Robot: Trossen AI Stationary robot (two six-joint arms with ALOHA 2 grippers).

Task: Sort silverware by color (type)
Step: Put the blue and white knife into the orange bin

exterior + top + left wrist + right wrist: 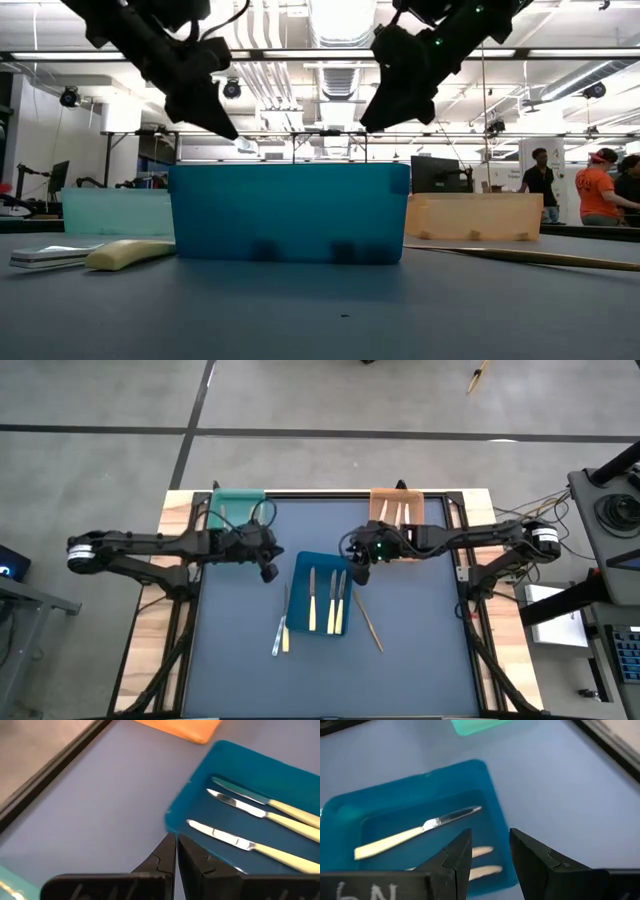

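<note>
- Loose silverware on the mat: a gold-tan utensil [368,622] lies just right of the blue tray [322,557], long axis diagonal, slanting away from the tray toward the table's near edge.
- Two more loose pieces [281,632] lie at the tray's near-left corner, roughly lengthwise.
- Three cream-handled knives [329,601] already in the tray.
- Right gripper [357,572] hovers over the tray's right rim, fingers parted, holding nothing; the gold-tan piece lies just nearward of it — nearer arm for that one, I judge.
- Left gripper [268,572] hangs left of the tray, fingers pressed together, empty.
</note>
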